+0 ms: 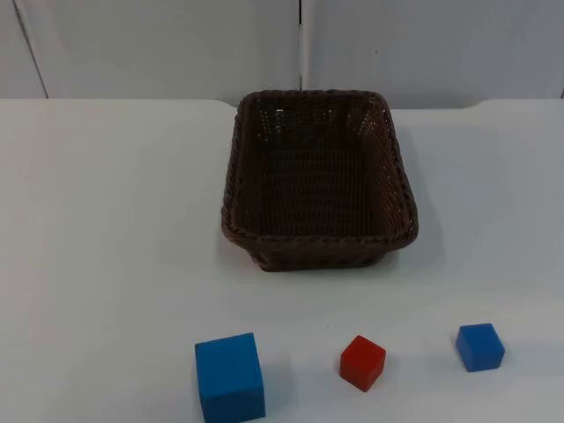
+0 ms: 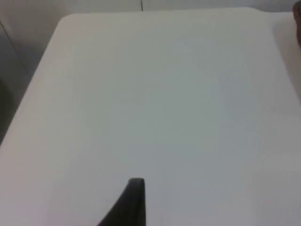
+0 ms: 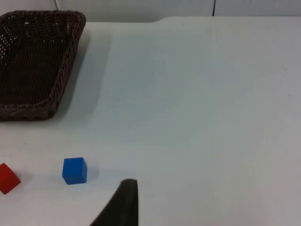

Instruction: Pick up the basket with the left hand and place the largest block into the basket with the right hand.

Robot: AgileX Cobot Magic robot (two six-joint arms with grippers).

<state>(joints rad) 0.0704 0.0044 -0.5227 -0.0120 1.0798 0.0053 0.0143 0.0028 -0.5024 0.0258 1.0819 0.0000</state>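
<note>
A dark brown woven basket (image 1: 317,240) stands empty in the middle of the table. Near the front edge lie three blocks: a large blue block (image 1: 230,377) at the left, a small red block (image 1: 362,361) in the middle, and a small blue block (image 1: 480,346) at the right. My right gripper (image 3: 124,197) hangs over bare table to the right of the small blue block (image 3: 75,170), with the red block (image 3: 7,178) and the basket (image 3: 28,110) beyond it. My left gripper (image 2: 135,195) waits over bare table left of the basket (image 2: 298,23).
The white table (image 1: 106,220) ends at a grey partition wall (image 1: 176,44) just behind the basket. Open table surface lies on both sides of the basket and between it and the blocks.
</note>
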